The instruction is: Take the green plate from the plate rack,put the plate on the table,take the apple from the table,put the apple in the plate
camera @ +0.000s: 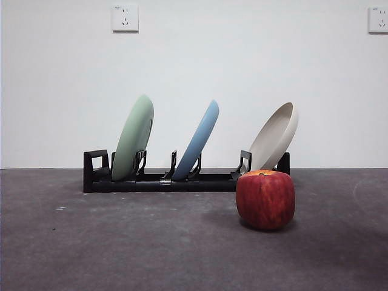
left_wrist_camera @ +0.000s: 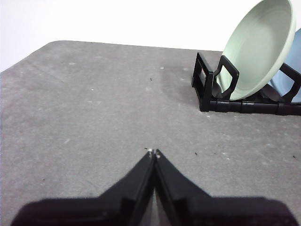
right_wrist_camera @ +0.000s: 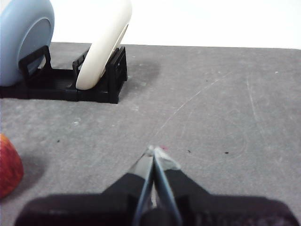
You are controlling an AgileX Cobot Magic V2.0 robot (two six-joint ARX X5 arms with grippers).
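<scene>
The green plate (camera: pixel 133 137) leans in the left slot of the black plate rack (camera: pixel 182 180); the left wrist view shows the green plate (left_wrist_camera: pixel 257 49) at the rack's end (left_wrist_camera: pixel 207 82). The red apple (camera: pixel 265 198) rests on the grey table (camera: pixel 121 242) in front of the rack's right end, and a sliver of the apple (right_wrist_camera: pixel 8 165) shows in the right wrist view. My left gripper (left_wrist_camera: pixel 154 152) is shut over bare table, well short of the rack. My right gripper (right_wrist_camera: pixel 156 150) is also shut, holding nothing, beside the apple. Neither arm appears in the front view.
A light blue plate (camera: pixel 199 140) stands in the rack's middle slot and a cream plate (camera: pixel 276 136) in the right one, just behind the apple. White wall with two sockets (camera: pixel 125 17) lies behind. The table's left edge (left_wrist_camera: pixel 28 56) shows in the left wrist view.
</scene>
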